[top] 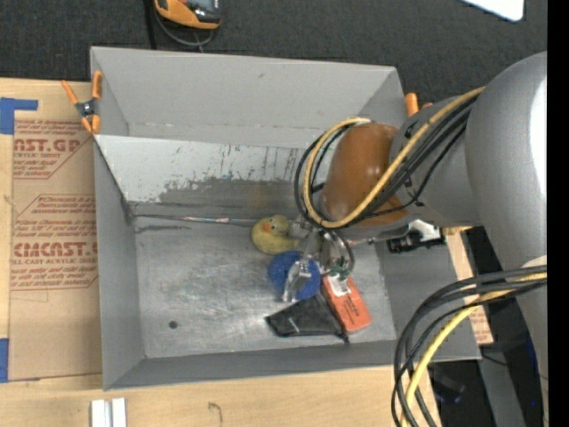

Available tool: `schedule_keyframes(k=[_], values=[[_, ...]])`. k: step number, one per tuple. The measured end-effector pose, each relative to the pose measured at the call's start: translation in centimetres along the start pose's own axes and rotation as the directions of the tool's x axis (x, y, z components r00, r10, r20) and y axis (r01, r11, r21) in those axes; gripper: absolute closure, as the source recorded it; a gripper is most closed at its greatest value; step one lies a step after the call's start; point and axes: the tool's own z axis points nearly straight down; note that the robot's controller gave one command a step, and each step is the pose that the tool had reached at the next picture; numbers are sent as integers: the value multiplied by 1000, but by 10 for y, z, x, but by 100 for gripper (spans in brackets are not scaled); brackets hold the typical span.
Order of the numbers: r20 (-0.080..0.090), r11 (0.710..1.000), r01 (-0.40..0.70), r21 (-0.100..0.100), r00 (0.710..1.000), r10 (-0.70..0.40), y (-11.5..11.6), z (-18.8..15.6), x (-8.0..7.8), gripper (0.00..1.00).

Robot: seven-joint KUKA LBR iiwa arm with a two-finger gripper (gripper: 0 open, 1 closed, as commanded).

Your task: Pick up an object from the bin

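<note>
Large grey robot arm with an orange wrist cover bends down from the right into the grey metal bin.

Its hand hangs low over the right part of the bin floor, just beside a blue rounded plastic piece. An orange flat packet and a black flat wedge lie touching in a loose heap, and a yellow round soft toy lies behind them. I cannot tell if the hand is released or clenched. I judge the blue piece the most probable target, because it lies nearest.
</note>
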Motion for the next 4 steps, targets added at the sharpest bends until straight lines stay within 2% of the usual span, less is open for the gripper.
schedule_keyframes(k=[1,2,3,4], values=[[-1,1000,1,0,1000,-1,0,-2,0,0],[-28,1000,0,3,1000,0,1,-7,-6,0],[-22,1000,-1,4,1000,1,0,-10,-8,100],[-22,1000,-1,3,1000,1,0,-10,-8,100]])
